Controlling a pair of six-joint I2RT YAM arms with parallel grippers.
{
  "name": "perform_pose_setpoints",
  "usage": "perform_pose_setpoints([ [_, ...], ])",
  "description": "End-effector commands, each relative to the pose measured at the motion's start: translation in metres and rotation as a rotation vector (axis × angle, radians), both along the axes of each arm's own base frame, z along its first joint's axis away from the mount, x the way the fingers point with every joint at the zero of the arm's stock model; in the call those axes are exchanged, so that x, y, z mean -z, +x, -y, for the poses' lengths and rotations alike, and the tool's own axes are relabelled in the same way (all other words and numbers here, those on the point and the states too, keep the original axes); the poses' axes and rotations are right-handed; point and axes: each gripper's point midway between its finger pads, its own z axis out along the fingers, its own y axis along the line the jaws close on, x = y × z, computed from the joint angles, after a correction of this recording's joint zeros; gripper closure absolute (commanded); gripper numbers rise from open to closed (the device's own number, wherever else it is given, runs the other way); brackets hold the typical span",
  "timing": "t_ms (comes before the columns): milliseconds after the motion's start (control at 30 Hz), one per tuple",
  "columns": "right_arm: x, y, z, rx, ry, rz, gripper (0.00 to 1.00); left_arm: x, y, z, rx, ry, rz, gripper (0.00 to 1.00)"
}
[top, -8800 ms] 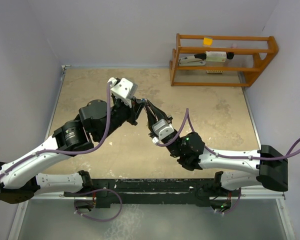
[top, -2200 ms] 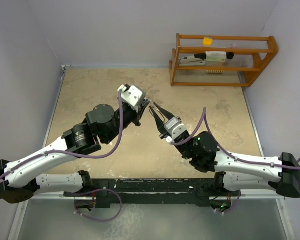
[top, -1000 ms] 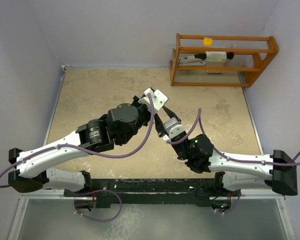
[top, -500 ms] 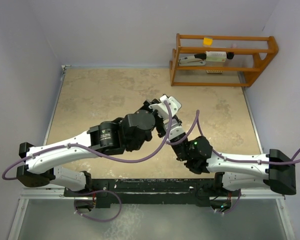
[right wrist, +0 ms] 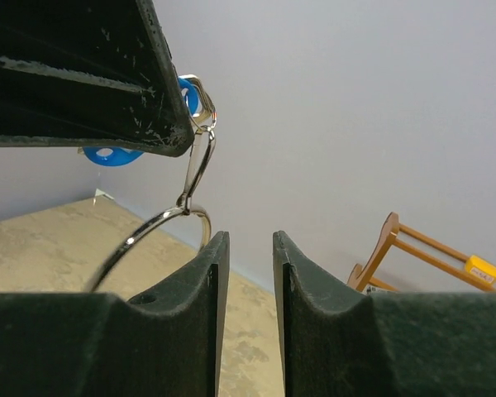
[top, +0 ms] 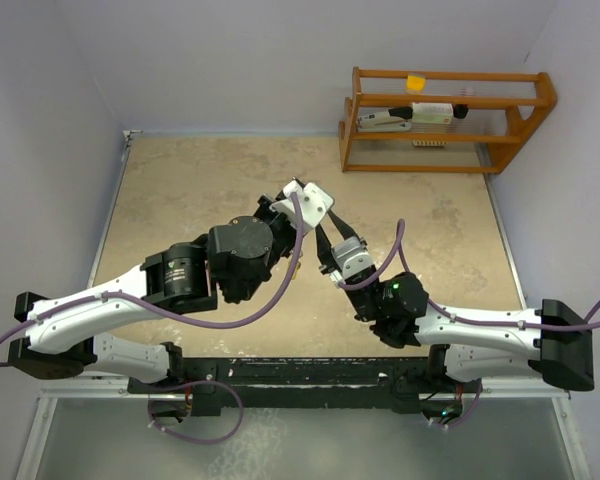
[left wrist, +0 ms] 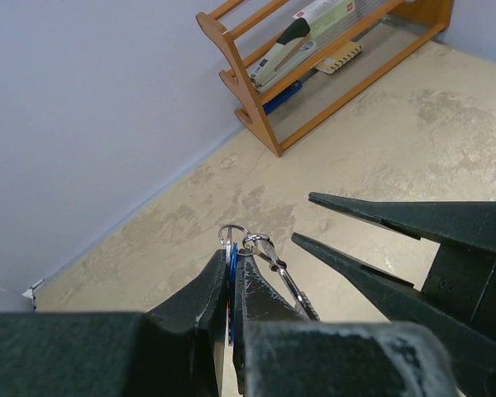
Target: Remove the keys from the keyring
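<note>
My left gripper (left wrist: 231, 252) is shut on the blue-headed key (left wrist: 231, 269); its blue head (right wrist: 112, 155) shows behind the left finger in the right wrist view. A small silver ring (left wrist: 231, 233) pokes out past the fingertips. From it a silver clasp (right wrist: 200, 161) hangs down to the keyring (right wrist: 153, 231), a thin wire loop. My right gripper (right wrist: 250, 240) is open, with nothing between its jaws; the keyring lies just outside its left finger (right wrist: 202, 281). In the top view both grippers meet above mid-table (top: 322, 228). A brass-coloured key shows below the left gripper.
A wooden rack (top: 445, 120) stands at the back right against the wall, holding a stapler (top: 385, 120) and a small yellow item (top: 415, 82). The beige tabletop (top: 180, 190) is walled at the left, back and right.
The left wrist swung right over the right gripper, then came back left a little with the keys in its grip. The right gripper's jaws widened slightly.
</note>
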Motion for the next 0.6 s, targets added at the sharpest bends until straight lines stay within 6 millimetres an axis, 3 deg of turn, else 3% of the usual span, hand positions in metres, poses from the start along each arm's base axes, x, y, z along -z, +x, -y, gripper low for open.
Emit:
perform_pose_setpoints([
  [0,-0.032,-0.001,0.013,0.008,0.117,0.022,0.71,-0.012,-0.002,-0.001,0.001,-0.077,0.003,1.0],
  [400,-0.049,-0.007,0.02,-0.019,0.133,0.012,0.79,-0.012,0.0,-0.014,-0.075,-0.07,-0.038,1.0],
  [567,-0.053,-0.014,0.01,-0.11,0.156,-0.007,0.79,-0.01,0.0,-0.014,-0.094,-0.085,-0.053,1.0],
])
